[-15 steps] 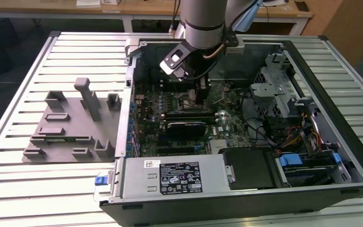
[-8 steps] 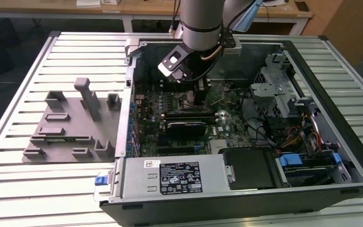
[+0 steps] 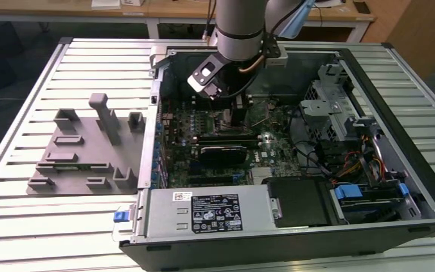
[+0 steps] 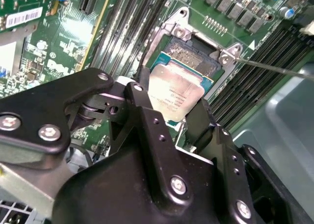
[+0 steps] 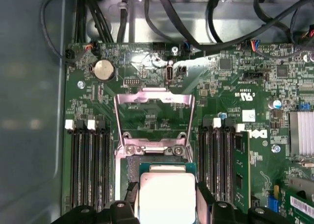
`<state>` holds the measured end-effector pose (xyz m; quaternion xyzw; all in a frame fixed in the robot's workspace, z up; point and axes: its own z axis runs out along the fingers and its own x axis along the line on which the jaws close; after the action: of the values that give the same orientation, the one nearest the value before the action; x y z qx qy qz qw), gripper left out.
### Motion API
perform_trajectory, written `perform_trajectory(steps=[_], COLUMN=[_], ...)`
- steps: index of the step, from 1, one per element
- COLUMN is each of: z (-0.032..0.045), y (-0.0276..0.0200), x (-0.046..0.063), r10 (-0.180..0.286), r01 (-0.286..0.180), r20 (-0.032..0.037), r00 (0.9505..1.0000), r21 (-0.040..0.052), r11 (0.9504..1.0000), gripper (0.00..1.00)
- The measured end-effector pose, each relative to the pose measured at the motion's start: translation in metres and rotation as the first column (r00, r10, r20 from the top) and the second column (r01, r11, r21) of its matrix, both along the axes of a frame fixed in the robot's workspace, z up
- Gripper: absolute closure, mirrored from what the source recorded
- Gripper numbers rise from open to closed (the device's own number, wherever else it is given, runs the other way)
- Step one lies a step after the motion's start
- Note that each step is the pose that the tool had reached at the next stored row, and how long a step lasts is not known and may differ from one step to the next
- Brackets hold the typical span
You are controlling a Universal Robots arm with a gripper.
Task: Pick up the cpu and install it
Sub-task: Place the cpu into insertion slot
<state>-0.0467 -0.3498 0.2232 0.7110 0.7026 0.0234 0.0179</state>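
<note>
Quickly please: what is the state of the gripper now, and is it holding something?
Gripper: closed on the cpu, with its fingers on two opposite edges and the chip over the open socket.

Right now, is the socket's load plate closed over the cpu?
No: in the first wrist view the load plate lies flipped open, and the cpu is uncovered.

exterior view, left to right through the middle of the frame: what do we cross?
Grey holder tray → open computer case, left wall → motherboard → silver drive cage → slatted table on the exterior view's right.
</note>
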Motion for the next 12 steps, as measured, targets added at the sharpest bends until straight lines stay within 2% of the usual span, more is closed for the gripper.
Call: perform_trajectory(steps=[12], z=[-0.0066], y=[0.0015], x=[-0.0016], r10=[0.000], r01=[0.000], r20=[0.0007], r00=[1.0000], r21=[-0.0001], r11=[1.0000], gripper=[0.46])
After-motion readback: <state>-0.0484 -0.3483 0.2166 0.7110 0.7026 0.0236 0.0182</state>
